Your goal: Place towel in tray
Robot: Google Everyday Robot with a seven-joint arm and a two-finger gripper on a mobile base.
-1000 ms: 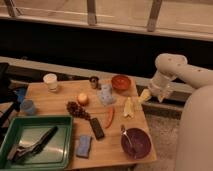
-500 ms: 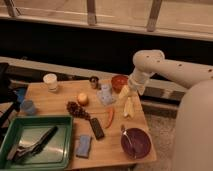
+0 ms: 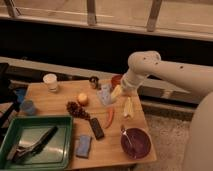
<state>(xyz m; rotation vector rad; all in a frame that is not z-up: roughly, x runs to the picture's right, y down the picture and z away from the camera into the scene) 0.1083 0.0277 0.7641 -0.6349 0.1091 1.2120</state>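
Observation:
The towel point(image 3: 105, 94) is a small pale blue crumpled cloth lying on the wooden table point(image 3: 60, 100), right of centre. My gripper point(image 3: 118, 92) is at the end of the white arm point(image 3: 150, 67), which reaches in from the right. It hangs just beside the towel's right edge, and I cannot tell if it touches it. The green tray point(image 3: 56, 159) sits at the table's front left corner, well away from the gripper. A black tool point(image 3: 35, 146) lies in it.
On the table are a banana point(image 3: 128, 106), a red chilli point(image 3: 109, 117), a black remote point(image 3: 96, 128), a blue sponge point(image 3: 84, 146), a purple bowl point(image 3: 136, 142), a dark cluster point(image 3: 75, 108), an orange fruit point(image 3: 82, 99), a white cup point(image 3: 50, 81), a blue cup point(image 3: 28, 106), a can point(image 3: 93, 81) and a red bowl point(image 3: 117, 79).
The arm has swung left from the table's right edge, past the banana, and slightly up, towards the towel. Nothing on the table has moved.

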